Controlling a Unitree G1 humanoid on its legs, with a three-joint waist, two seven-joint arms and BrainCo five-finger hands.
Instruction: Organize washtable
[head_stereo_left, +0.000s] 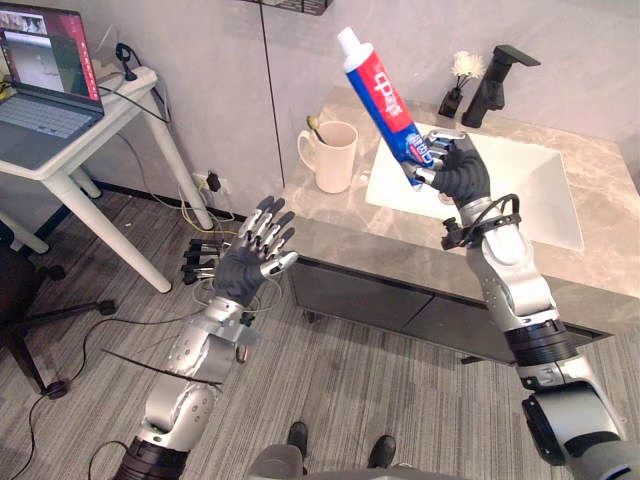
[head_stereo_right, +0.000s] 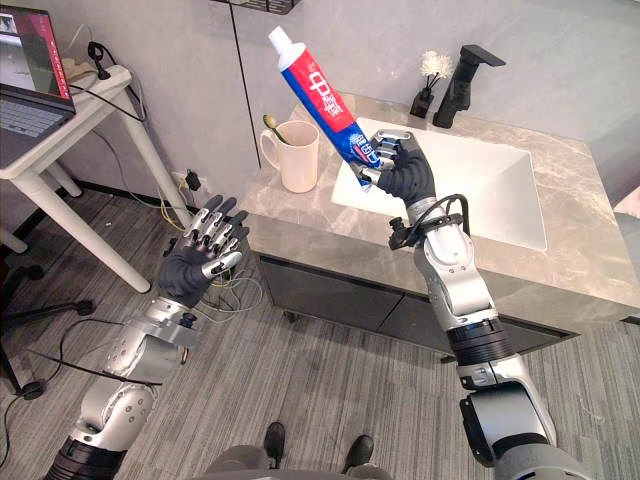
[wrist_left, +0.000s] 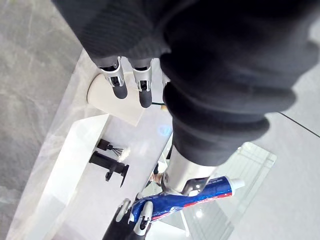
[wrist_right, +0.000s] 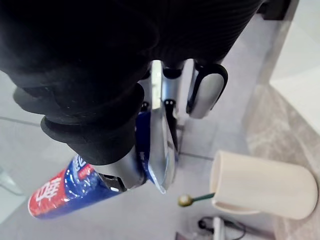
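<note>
My right hand (head_stereo_left: 462, 170) is raised over the white sink (head_stereo_left: 540, 190) and is shut on the lower end of a red, white and blue toothpaste tube (head_stereo_left: 383, 105). The tube (head_stereo_right: 324, 95) tilts up and to the left, white cap on top. A cream mug (head_stereo_left: 333, 155) with a green-handled stick in it stands on the marble washtable (head_stereo_left: 320, 215), left of the sink. My left hand (head_stereo_left: 252, 258) hovers open over the floor, off the washtable's left front corner, holding nothing. The right wrist view shows the fingers round the tube (wrist_right: 65, 190) with the mug (wrist_right: 262, 187) beyond.
A black faucet (head_stereo_left: 495, 85) and a small black vase with white flowers (head_stereo_left: 458, 85) stand behind the sink. A white desk (head_stereo_left: 75, 140) with an open laptop (head_stereo_left: 45, 80) is at the far left. Cables and a power strip (head_stereo_left: 200, 255) lie on the floor.
</note>
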